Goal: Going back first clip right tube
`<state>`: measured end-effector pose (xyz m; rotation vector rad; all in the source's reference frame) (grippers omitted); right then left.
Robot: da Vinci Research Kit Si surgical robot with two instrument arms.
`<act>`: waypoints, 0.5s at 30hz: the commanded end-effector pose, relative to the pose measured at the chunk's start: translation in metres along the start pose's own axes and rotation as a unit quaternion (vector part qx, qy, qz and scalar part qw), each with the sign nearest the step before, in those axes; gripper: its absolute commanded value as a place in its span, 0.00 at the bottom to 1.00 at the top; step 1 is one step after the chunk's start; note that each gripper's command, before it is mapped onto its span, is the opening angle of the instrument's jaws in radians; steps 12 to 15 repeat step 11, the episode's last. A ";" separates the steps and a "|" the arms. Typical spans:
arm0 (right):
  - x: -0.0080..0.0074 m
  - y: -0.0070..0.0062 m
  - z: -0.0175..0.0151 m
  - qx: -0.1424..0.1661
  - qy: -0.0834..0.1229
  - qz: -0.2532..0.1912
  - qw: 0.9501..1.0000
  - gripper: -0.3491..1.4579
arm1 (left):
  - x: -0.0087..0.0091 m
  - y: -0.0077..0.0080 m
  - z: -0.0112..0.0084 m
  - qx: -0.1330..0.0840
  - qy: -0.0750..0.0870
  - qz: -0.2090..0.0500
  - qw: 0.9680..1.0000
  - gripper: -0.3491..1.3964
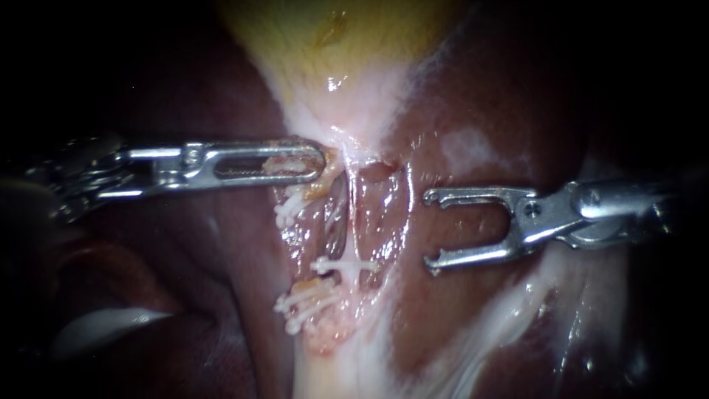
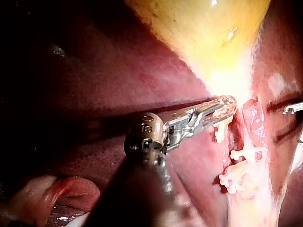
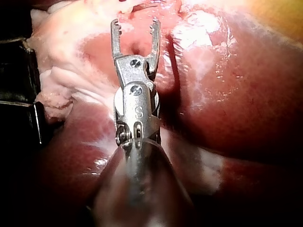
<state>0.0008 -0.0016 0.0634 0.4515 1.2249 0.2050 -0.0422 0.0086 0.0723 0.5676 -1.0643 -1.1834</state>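
Left instrument (image 1: 316,163): coming in from 9 o'clock, jaws pressing together on pale tissue (image 1: 334,151) at the 6 o'clock end of the gallbladder (image 1: 347,44).
Right instrument (image 1: 430,230): reaching in from 3 o'clock, jaws spreading wide, gripping nothing, hanging over the liver (image 1: 473,96).
Right tube (image 1: 353,222): running 12 to 6 at centre, just apart from the spread jaws.
Clip (image 1: 346,264): white, lying across the right tube, toward 6 o'clock.
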 end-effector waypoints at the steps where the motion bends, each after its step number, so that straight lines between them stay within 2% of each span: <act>1: 0.0000 0.0000 0.0001 0.000 0.000 0.000 1.000 0.47 | 0.0000 0.0002 0.0000 -0.001 0.002 0.000 1.000 0.00; 15: 0.0001 0.0000 0.0000 0.002 0.000 -0.003 1.000 0.47 | 0.0002 0.0001 0.0001 0.000 0.002 0.000 1.000 0.00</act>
